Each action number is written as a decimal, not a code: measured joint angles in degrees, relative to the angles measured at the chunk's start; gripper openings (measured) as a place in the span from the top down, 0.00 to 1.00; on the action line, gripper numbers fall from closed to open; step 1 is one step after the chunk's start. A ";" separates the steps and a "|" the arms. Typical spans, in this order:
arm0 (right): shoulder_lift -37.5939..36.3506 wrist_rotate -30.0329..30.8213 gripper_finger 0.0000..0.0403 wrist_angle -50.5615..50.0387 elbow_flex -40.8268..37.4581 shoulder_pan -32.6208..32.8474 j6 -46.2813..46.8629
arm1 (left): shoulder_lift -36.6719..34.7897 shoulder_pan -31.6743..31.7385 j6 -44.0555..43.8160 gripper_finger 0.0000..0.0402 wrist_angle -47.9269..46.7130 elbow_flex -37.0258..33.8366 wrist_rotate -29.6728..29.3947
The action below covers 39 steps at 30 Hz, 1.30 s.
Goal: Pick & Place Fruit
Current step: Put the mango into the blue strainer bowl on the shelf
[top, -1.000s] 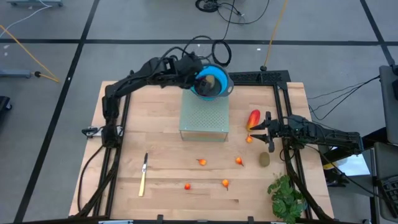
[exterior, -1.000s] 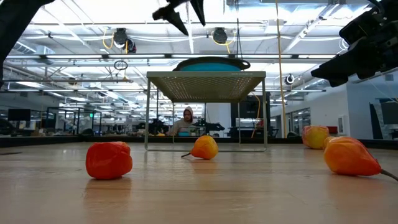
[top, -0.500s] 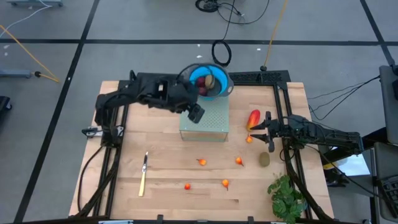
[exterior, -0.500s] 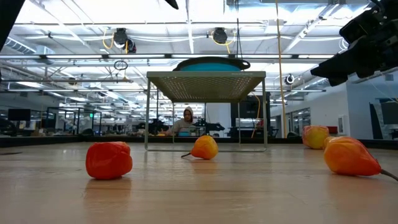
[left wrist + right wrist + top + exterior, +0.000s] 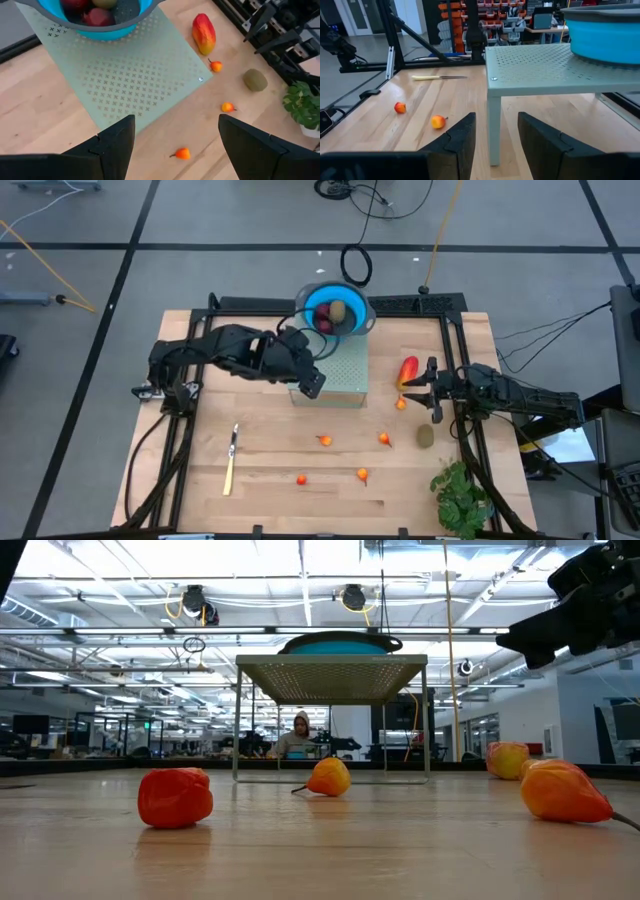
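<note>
Wood table point(image 5: 200, 470), green stand point(image 5: 345, 375) at far centre carrying blue bowl point(image 5: 352, 326).
Left gripper point(image 5: 312, 384) part-open, empty, over stand's near-left corner; right gripper point(image 5: 432, 393) part-open, empty, beside long fruit point(image 5: 407, 370). Bowl's fruit partly hidden; small pieces point(image 5: 324, 441) lie scattered near.

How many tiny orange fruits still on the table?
5: one by the red-and-yellow piece at, two mid-table, two nearer the front edge. None seem hidden.
</note>
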 joint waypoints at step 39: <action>0.02 -0.01 0.65 -1.47 0.01 0.01 -0.01 | 0.37 -10.16 -14.67 0.29 21.67 -28.43 3.27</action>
